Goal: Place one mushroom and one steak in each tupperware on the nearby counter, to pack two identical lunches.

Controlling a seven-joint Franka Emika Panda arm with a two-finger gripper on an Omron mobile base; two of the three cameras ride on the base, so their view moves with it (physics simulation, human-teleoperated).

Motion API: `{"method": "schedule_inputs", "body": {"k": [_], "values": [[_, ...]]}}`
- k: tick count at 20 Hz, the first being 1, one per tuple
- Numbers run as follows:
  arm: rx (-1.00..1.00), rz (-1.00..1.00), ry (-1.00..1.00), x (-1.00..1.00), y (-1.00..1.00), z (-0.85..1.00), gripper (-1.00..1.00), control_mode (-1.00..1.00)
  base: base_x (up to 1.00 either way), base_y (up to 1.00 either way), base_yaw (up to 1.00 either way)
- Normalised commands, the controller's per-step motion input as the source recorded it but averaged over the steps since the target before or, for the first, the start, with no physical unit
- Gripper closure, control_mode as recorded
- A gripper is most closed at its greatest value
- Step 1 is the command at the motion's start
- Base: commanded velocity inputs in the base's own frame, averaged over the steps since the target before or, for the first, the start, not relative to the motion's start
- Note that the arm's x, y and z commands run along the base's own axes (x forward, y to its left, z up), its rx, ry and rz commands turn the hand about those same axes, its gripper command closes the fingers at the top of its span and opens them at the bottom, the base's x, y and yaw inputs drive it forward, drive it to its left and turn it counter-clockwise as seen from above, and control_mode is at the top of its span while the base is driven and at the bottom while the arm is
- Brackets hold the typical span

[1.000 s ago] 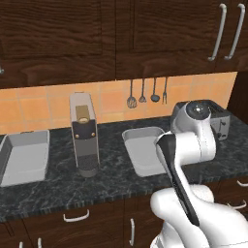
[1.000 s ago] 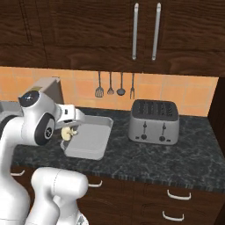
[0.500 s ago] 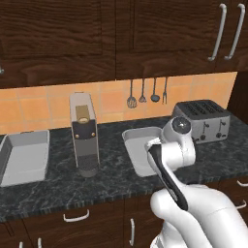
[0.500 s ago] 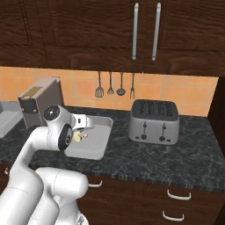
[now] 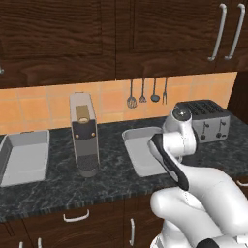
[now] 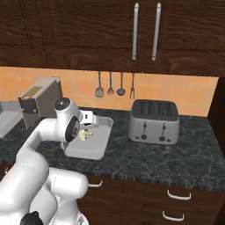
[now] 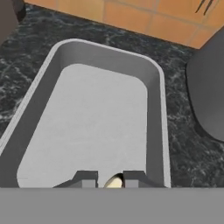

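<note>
My gripper (image 6: 86, 133) is shut on a small tan mushroom (image 6: 83, 136) and holds it well above the floor of a light-grey tupperware (image 6: 94, 151) on the dark marbled counter (image 6: 145, 158). In the hand view the mushroom (image 7: 114, 182) peeks out between the two fingertips (image 7: 87, 179), with the tupperware (image 7: 157, 109) bare below it. From the left base view my own arm hides the gripper, and part of that tupperware (image 5: 137, 157) shows beside it. A second tupperware (image 5: 24, 160) lies at the counter's far left. The steak is out of view.
A silver toaster (image 6: 154, 121) stands right of the near tupperware, close to its rim in the hand view (image 7: 210, 96). A tall coffee machine (image 5: 85, 133) stands between the two containers. Utensils (image 6: 114, 85) hang on the tiled wall behind.
The arm has folded down and carried the mushroom rightward from the tupperware's left edge to over its inside. The jaws stayed shut on it. The base has not moved.
</note>
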Motion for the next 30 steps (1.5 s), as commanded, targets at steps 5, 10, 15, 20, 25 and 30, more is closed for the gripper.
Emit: {"method": "schedule_inputs", "body": {"k": [5, 10, 15, 20, 25, 30], "values": [[0.0, 0.0, 0.13, 0.38, 0.16, -0.09, 1.0, -1.0, 0.0, 0.0, 0.0], [0.0, 0.0, 0.0, 0.78, 0.14, -0.59, 1.0, -1.0, 0.0, 0.0, 0.0], [0.04, 0.0, 0.0, 0.55, -0.07, -0.48, 1.0, -1.0, 0.0, 0.0, 0.0], [0.04, 0.0, 0.0, 0.01, -0.08, -0.24, 1.0, -1.0, 0.0, 0.0, 0.0], [0.0, 0.0, 0.0, 0.0, 0.0, 0.0, 1.0, -1.0, 0.0, 0.0, 0.0], [0.0, 0.0, 0.0, 0.04, 0.0, -0.01, -1.0, -1.0, 0.0, 0.0, 0.0]]}}
